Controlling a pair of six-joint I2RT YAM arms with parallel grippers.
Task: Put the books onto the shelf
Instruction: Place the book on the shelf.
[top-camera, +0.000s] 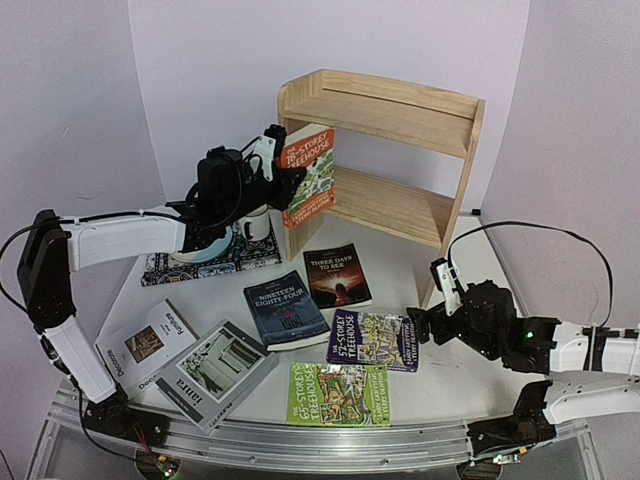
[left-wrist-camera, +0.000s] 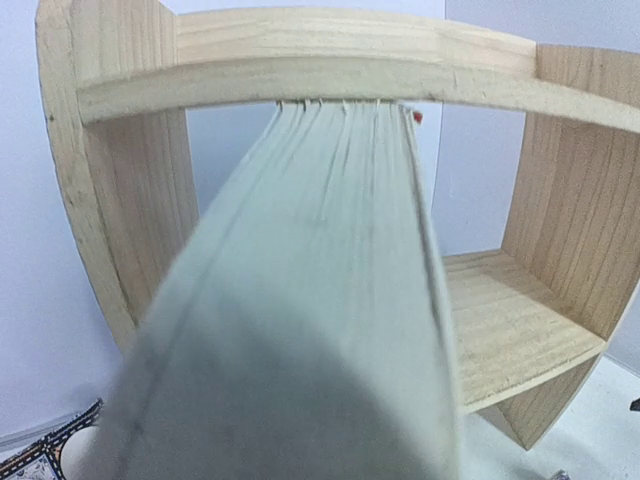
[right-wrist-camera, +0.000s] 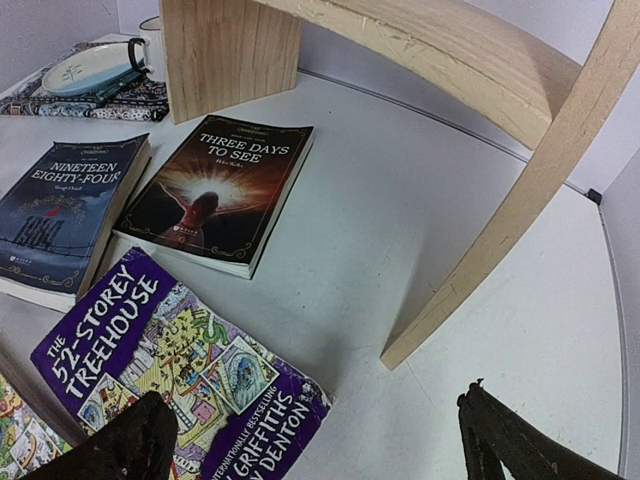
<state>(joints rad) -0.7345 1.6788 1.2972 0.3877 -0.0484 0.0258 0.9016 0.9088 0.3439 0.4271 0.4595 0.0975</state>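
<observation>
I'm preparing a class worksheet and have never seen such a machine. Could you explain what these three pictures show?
Two robot arms are bolted to a table. One picture looks down from above; the others come from cameras on each wrist. The left claw is at an orange Treehouse book, upright at the pine shelf; its page edge fills the left wrist view, and whether it is gripped is unclear. The right claw hangs open near a purple Treehouse book. That and five other books lie flat.

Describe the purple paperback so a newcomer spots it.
Start at the light pine two-tier shelf at the back of the white table. Just in front of its right side panel lies a purple paperback, nearest the right arm's open hand. It is the only purple cover, titled The 52-Storey Treehouse; its neighbour is a green Treehouse paperback.
</observation>
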